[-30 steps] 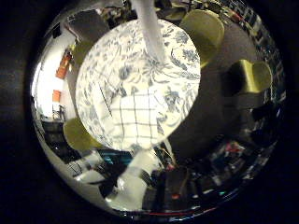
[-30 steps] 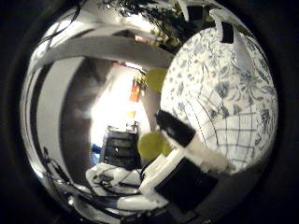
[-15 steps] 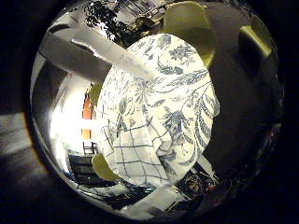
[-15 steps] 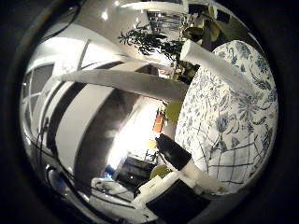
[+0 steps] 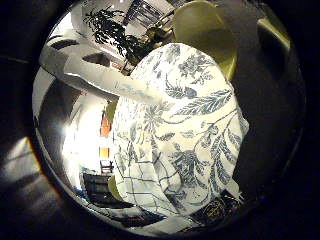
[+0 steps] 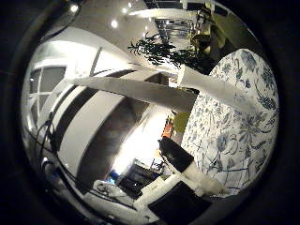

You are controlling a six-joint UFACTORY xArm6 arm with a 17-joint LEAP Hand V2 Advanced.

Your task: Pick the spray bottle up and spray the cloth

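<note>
tablecloth [image 5: 190, 125] with blue flowers covers the round table; on it we see a checked cloth [image 5: 145, 180]. at six o'clock of the thumb view the hand [image 6: 183, 173] reaches out, fingers' state unclear, and we can see the spray bottle.

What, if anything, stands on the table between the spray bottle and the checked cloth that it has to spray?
Nothing visible does. Between the white spray bottle and the checked cloth, which lies flat on the table, only the bare floral tablecloth shows, and no other thing stands on it.
</note>
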